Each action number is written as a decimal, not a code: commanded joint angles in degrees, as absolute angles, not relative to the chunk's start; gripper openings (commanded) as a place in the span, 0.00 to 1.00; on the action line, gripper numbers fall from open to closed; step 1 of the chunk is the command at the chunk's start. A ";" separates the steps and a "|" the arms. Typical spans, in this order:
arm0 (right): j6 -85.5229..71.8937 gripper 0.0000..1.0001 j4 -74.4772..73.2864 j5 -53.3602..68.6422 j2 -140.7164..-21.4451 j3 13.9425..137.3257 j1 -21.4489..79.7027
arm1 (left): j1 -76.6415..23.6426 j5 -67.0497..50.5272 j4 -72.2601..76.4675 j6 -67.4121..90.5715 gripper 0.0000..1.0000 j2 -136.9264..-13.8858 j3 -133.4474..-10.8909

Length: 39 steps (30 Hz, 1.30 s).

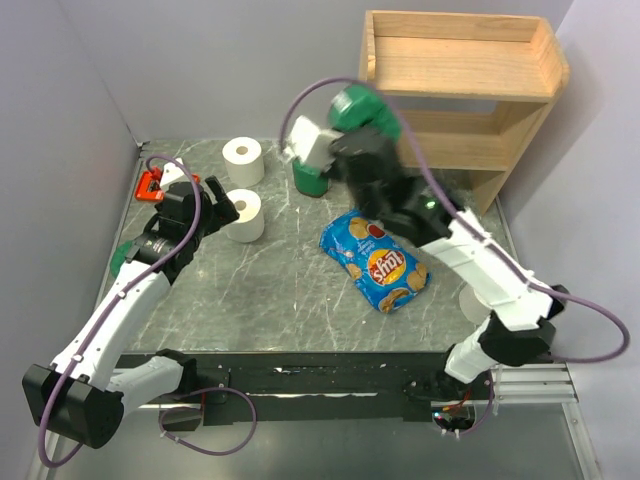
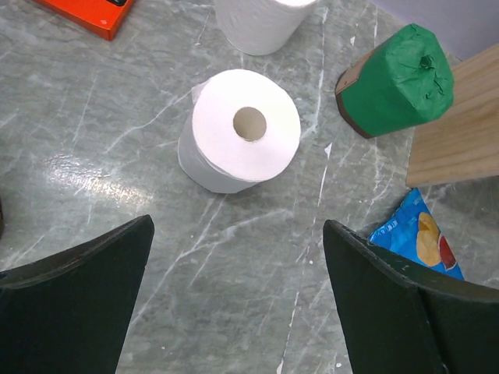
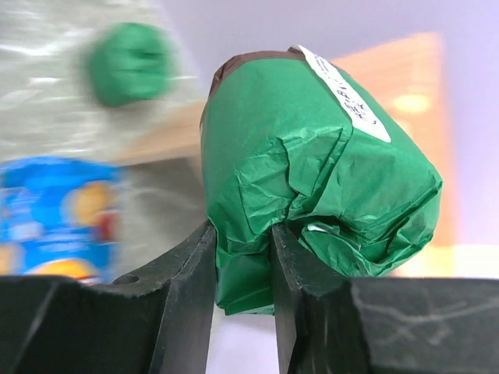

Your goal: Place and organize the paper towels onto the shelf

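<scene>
On the left of the top view my left pincer [image 1: 205,207] is spread. In its wrist view a white paper towel roll [image 2: 245,128] stands upright on the worktop [image 2: 117,195], just ahead of the gap, hollow core up. Further right, my right pincer [image 3: 242,234] pinches a green-wrapped roll [image 3: 312,171] by its crumpled end. The roll's long axis runs away from the fingers, brown base at the far end. In the top view that roll hangs clear of the worktop, just left of the wooden shelf [image 1: 470,75] in the upper right. The right arm is plainly the nearer one, so I judge the coming move to be a carry rightward onto a tier.
</scene>
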<state>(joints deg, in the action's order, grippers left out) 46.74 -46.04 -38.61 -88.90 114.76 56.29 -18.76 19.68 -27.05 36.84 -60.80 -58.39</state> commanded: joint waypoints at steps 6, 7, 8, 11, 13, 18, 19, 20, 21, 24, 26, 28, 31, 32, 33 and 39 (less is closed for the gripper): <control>67.50 0.38 -29.44 -34.21 -81.21 116.18 37.98 | -18.54 15.12 -23.64 36.91 0.96 -60.47 -58.01; 67.67 0.38 -29.79 -33.75 -81.38 117.06 36.14 | -18.54 15.03 -23.82 36.83 0.96 -60.56 -58.01; 67.94 0.38 -29.97 -33.31 -81.73 117.85 34.64 | -18.54 15.03 -23.91 36.91 0.96 -60.64 -58.09; 69.69 0.38 -28.40 -30.24 -81.65 117.96 29.28 | -18.54 14.68 -23.73 36.83 0.96 -60.38 -58.10; 70.49 0.39 -26.37 -27.44 -81.30 116.19 25.50 | -18.54 14.50 -23.64 36.83 0.96 -60.03 -58.01; 71.36 0.40 -24.88 -23.65 -82.70 115.84 20.05 | -18.54 15.11 -23.47 36.65 0.96 -59.50 -57.92; 71.72 0.40 -23.83 -23.38 -82.79 115.67 18.65 | -18.54 15.29 -23.55 36.56 0.96 -59.41 -58.01; 71.98 0.40 -23.30 -22.68 -82.97 115.49 18.11 | -18.54 15.47 -23.73 36.56 0.96 -59.50 -58.09; 72.33 0.40 -22.77 -22.15 -83.58 115.66 17.50 | -18.46 15.56 -23.73 36.48 0.96 -59.41 -58.18; 72.07 0.41 -21.54 -19.96 -85.42 116.63 15.47 | -18.46 15.73 -23.82 36.47 0.96 -59.41 -58.18; 71.37 0.40 -21.53 -19.08 -86.48 116.98 14.07 | -18.54 15.82 -23.91 36.39 0.96 -59.24 -58.18; 70.06 0.40 -21.62 -18.20 -87.80 116.98 13.28 | -18.54 15.91 -23.73 36.30 0.96 -59.15 -58.10; 66.98 0.40 -23.46 -17.23 -89.12 118.12 12.57 | -18.46 15.65 -23.73 36.30 0.96 -59.33 -58.09; 66.10 0.40 -23.81 -17.14 -89.21 119.43 12.83 | -18.54 15.38 -23.73 36.21 0.96 -59.59 -58.10; 63.40 0.41 -25.38 -16.96 -89.21 120.40 13.96 | -18.46 15.21 -23.73 36.12 0.96 -59.59 -58.27; 47.57 0.46 -29.18 -17.49 -85.27 119.98 19.06 | -18.11 9.50 -22.68 33.40 0.96 -59.77 -58.18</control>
